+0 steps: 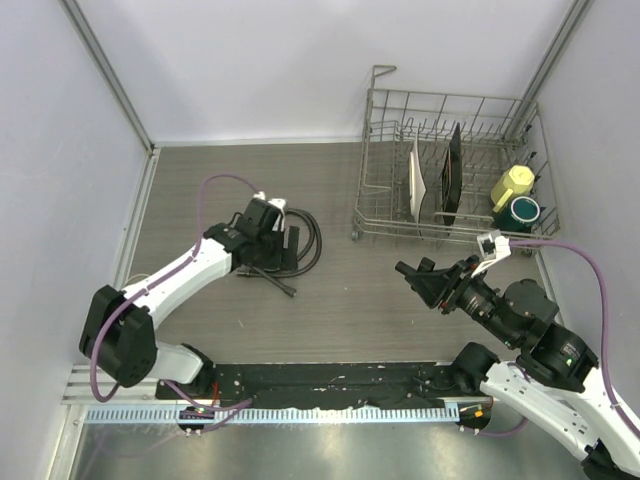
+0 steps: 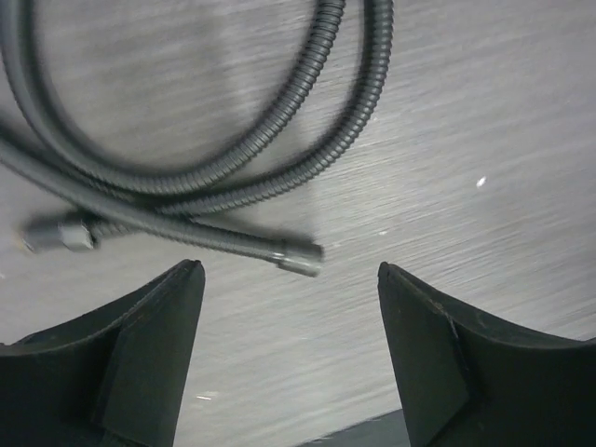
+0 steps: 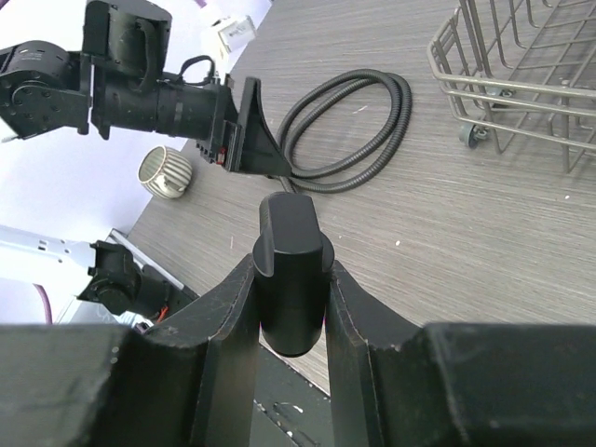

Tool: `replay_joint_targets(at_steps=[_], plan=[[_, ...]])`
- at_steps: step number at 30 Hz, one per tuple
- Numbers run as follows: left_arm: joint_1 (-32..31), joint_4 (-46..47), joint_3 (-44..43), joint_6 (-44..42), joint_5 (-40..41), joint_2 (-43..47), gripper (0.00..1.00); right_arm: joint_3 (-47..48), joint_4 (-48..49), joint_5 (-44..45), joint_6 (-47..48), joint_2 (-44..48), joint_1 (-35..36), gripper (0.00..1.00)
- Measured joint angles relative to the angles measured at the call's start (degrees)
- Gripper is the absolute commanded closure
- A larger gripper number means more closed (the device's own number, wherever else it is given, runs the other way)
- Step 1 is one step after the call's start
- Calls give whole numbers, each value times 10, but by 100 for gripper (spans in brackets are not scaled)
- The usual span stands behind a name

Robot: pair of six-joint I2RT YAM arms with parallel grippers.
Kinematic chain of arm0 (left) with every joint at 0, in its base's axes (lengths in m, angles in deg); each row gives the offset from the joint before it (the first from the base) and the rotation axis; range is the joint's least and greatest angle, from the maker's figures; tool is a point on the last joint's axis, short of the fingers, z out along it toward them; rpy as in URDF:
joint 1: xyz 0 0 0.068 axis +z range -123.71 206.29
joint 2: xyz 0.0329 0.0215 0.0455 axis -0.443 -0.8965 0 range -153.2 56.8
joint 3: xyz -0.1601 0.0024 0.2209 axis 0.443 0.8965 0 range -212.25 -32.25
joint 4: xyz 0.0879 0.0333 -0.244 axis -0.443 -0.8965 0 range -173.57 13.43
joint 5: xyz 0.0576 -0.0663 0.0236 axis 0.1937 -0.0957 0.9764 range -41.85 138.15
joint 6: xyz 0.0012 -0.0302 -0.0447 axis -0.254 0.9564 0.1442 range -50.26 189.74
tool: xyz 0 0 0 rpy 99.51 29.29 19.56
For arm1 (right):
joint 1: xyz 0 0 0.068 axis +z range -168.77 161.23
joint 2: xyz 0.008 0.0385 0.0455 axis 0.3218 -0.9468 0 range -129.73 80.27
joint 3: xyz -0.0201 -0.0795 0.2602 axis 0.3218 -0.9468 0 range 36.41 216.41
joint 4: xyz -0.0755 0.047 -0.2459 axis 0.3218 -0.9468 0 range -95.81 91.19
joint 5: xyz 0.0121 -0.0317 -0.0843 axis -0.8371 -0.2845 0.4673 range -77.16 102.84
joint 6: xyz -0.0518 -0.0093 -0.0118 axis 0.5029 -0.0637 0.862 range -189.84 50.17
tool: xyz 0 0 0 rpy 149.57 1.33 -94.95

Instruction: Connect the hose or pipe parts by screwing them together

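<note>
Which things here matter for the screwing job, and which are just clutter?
Job: hose, under the open left gripper; nozzle fitting, held by the right gripper.
Lying about: dish rack, white plate, dark plate, yellow mug, teal cup.

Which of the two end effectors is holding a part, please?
The right end effector, clamped on the black fitting; the left end effector is open and empty above the hose.

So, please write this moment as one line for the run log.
left hand: open, over hose end connector | right hand: shut on nozzle fitting | hose: coiled on table, not yet joined
</note>
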Motion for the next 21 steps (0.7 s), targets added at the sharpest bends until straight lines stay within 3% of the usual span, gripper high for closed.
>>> replay_joint_targets(at_steps=[4,10,15,21], plan=[[-9,18,40,261,46,35,20,0,-9,1,3,0,0,99],[-52,-44,93,548,173,110,21,1,-14,0,4,0,0,99],[-51,-80,94,648,244,65,22,1,-15,-1,4,0,0,99],[-52,-45,130,682,265,28,23,1,-16,-8,4,-1,0,99]])
